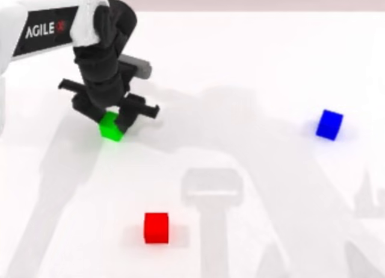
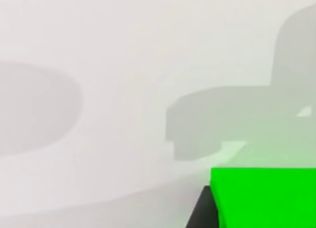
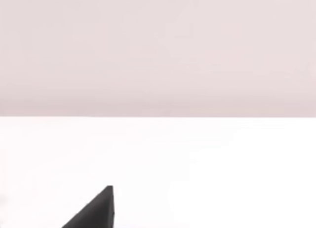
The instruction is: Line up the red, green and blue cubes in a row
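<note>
Green cube [image 1: 110, 127] sits on the table's left half, toward the far side, directly under the left gripper [image 1: 110, 117]. Cube lies between the two fingers, one dark finger on each flank; its near face shows below them. In the left wrist view the cube [image 2: 264, 197] fills the lower corner, a dark finger edge [image 2: 201, 210] pressed against its side. Fingers look closed on the cube, though whether it rests on the table or is just lifted cannot be told.

Red cube [image 1: 156, 227] lies nearer the front edge, right of the green cube and well apart from it. Blue cube [image 1: 329, 124] is far off on the right half, at roughly the same depth as the green one. No two cubes touch; no row yet.

Key relation: cube is centred between the fingers, no offset to correct, so the left arm alone carries this move. Likely judgement: green goes toward red to start the row.

Right arm out of the top view; its wrist view shows only bare table [image 3: 207, 164] and a dark finger tip [image 3: 96, 210], finger state undeterminable.
</note>
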Controlling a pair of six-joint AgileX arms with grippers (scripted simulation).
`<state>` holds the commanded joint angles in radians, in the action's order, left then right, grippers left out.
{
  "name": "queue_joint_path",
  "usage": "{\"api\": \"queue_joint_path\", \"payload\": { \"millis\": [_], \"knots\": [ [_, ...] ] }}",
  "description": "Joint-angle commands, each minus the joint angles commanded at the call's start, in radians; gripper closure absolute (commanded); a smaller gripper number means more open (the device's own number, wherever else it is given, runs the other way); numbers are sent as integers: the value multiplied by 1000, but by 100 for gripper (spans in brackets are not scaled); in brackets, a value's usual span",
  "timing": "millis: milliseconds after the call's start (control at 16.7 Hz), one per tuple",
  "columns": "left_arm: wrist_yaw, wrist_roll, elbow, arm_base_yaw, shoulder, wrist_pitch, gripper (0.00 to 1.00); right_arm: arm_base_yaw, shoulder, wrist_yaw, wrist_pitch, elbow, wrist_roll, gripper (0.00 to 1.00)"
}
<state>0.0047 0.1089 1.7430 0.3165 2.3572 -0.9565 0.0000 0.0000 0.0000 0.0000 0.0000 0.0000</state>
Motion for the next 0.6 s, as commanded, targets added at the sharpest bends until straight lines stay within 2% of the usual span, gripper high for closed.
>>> {"api": "queue_joint_path", "payload": {
  "millis": [600],
  "knots": [
    [4, -2, 15, 2, -37, -14, 100, 0, 0, 0, 0, 0, 0, 0]
  ]
}}
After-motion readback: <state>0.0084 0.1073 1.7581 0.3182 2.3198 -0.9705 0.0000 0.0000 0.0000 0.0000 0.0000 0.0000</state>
